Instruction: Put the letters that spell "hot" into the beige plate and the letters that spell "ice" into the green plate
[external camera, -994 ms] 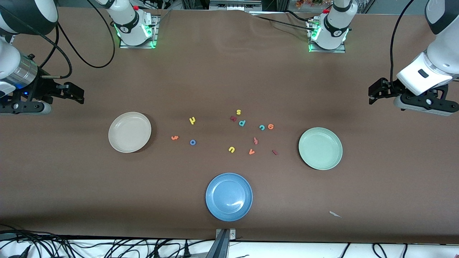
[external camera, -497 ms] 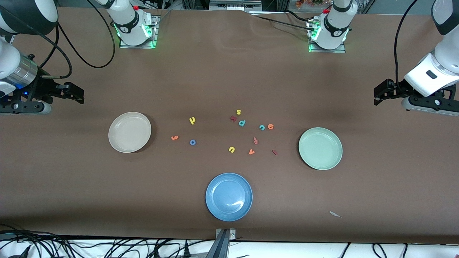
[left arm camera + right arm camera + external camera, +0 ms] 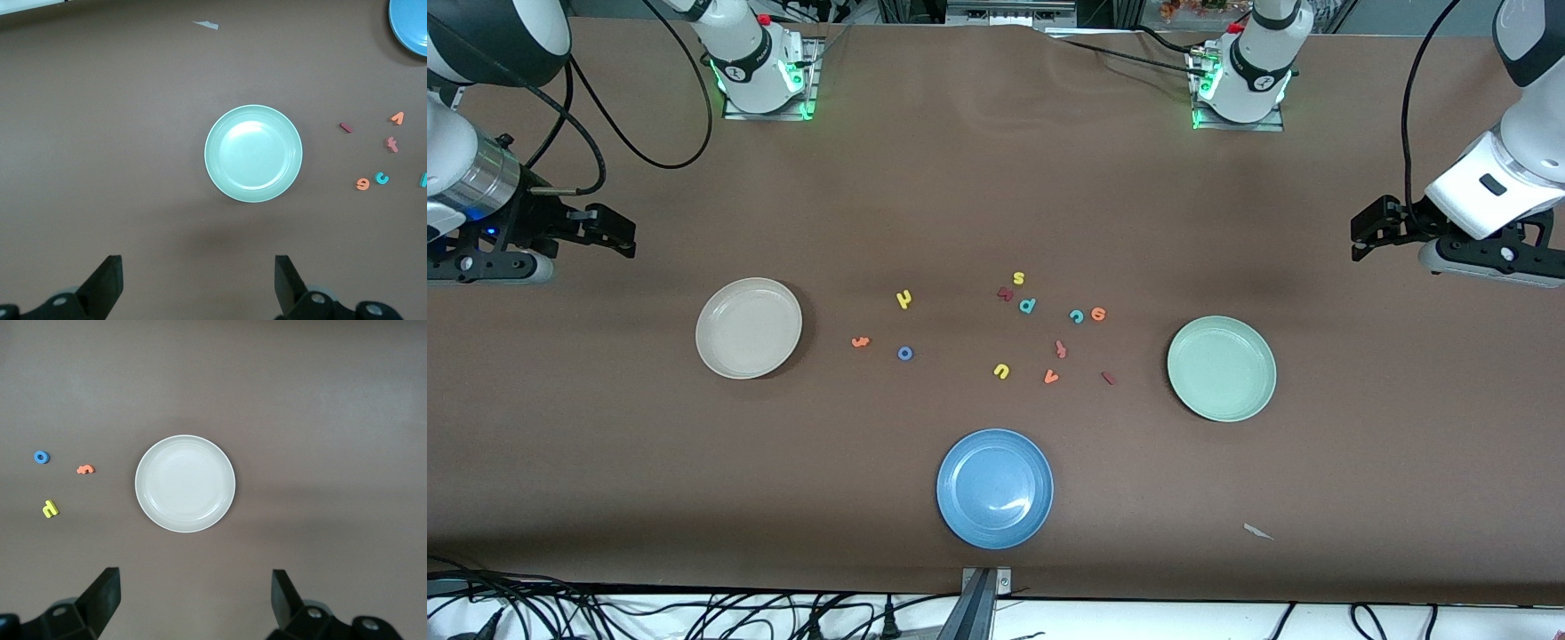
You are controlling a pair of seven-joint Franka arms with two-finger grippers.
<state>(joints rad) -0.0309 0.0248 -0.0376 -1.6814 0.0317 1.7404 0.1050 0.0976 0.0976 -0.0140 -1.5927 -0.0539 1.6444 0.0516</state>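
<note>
Both arms wait, letters untouched.
Left gripper (image 3: pixel 193 287) and right gripper (image 3: pixel 193 603) spread, empty; green plate (image 3: pixel 1221 368) at 3 o'clock of the letters, beige plate (image 3: pixel 749 327) at 9.

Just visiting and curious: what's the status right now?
Left gripper and right gripper open, empty, at table ends. Beige plate and green plate empty. Letters unsorted. Nothing blocking.

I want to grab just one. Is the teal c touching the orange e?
Apart. The left wrist view shows a thin strip of brown table between the teal c and the orange e.
</note>
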